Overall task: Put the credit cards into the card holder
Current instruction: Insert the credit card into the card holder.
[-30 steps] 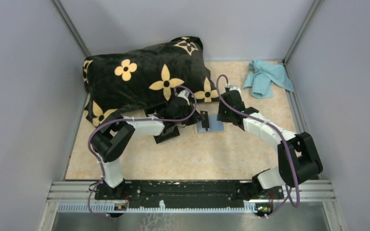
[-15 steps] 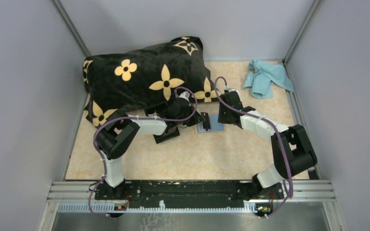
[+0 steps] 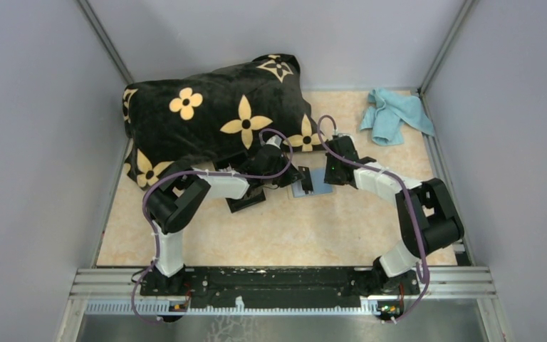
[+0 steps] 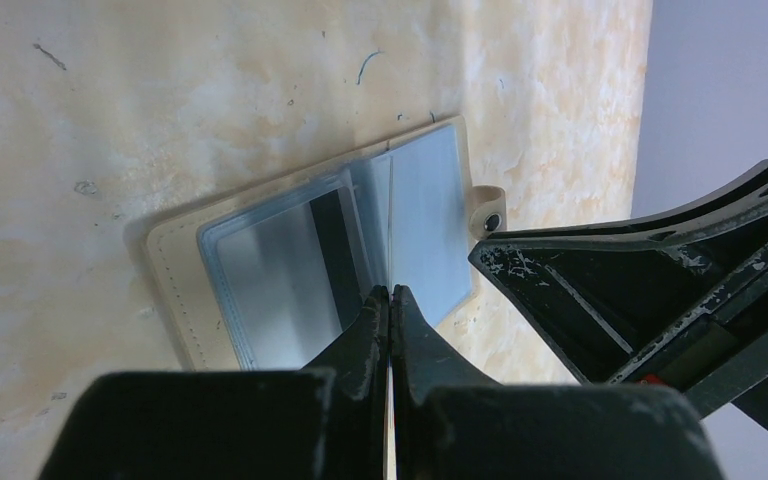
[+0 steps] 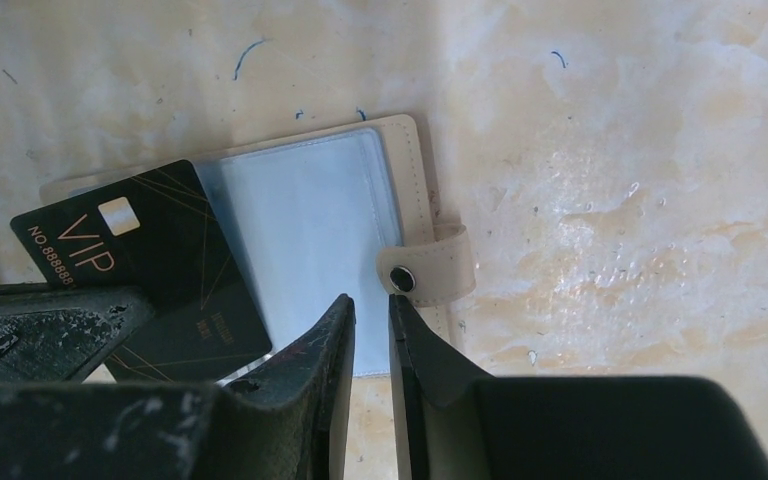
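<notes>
A beige card holder (image 5: 412, 150) lies open on the table, showing clear plastic sleeves and a snap tab (image 5: 430, 275). It also shows in the left wrist view (image 4: 170, 290) and the top view (image 3: 312, 187). My left gripper (image 4: 390, 292) is shut on a black "VIP" credit card (image 5: 150, 265), whose far end rests over the holder's left sleeve. In the top view my left gripper (image 3: 300, 177) is at the holder's left side. My right gripper (image 5: 371, 300) is nearly shut with nothing between its jaws. It sits over the holder's right sleeve beside the tab, as the top view (image 3: 330, 176) also shows.
A big black pillow with yellow flowers (image 3: 214, 114) lies at the back left, close behind my left arm. A flat black object (image 3: 246, 199) lies under my left forearm. A light blue cloth (image 3: 395, 114) is at the back right corner.
My right arm has folded in, its elbow moving left, and its gripper has settled lower over the holder. My left gripper has edged right with the card.
</notes>
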Robot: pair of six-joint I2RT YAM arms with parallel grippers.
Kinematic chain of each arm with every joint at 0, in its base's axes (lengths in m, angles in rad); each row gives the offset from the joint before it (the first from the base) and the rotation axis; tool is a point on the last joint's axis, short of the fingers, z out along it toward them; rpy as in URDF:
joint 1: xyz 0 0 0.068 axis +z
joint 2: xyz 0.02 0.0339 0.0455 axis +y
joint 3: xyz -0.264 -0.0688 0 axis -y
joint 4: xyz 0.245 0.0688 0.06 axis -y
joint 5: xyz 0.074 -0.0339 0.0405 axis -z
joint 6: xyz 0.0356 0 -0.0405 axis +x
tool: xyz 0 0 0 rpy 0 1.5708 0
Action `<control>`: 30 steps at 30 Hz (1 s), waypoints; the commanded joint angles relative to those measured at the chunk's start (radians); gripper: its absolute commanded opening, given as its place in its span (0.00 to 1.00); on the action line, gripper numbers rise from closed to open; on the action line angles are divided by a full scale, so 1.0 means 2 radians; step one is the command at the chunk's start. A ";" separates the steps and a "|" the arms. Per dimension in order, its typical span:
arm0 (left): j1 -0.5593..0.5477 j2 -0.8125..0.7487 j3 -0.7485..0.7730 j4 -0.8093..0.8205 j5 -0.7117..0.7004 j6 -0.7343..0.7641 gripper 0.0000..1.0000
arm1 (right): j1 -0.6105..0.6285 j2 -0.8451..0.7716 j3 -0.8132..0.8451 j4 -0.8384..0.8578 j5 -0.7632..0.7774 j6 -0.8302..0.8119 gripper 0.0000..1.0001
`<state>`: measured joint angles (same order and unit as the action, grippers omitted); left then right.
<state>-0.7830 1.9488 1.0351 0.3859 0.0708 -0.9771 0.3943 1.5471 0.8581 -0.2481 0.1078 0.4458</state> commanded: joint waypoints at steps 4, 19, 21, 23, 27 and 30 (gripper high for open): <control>0.000 0.005 -0.001 0.012 0.000 -0.025 0.00 | -0.010 0.011 0.023 0.012 0.007 -0.001 0.18; 0.000 0.005 -0.027 0.029 -0.001 -0.086 0.00 | -0.018 0.023 0.018 0.006 0.004 0.003 0.16; 0.000 0.006 -0.027 0.031 0.000 -0.089 0.00 | -0.019 0.024 0.017 0.007 0.004 0.003 0.16; 0.000 0.008 -0.027 0.031 0.001 -0.094 0.00 | -0.020 0.025 0.015 0.006 0.003 0.003 0.16; 0.000 0.014 -0.026 0.040 0.005 -0.103 0.00 | -0.022 0.028 0.013 0.008 -0.001 0.004 0.16; 0.000 0.020 -0.023 0.045 0.009 -0.109 0.00 | -0.023 0.029 0.010 0.009 -0.003 0.004 0.15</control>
<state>-0.7830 1.9587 0.9897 0.4320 0.0719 -1.1664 0.3614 1.5944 0.8589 -0.2504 0.1036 0.4488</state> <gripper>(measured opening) 0.007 0.157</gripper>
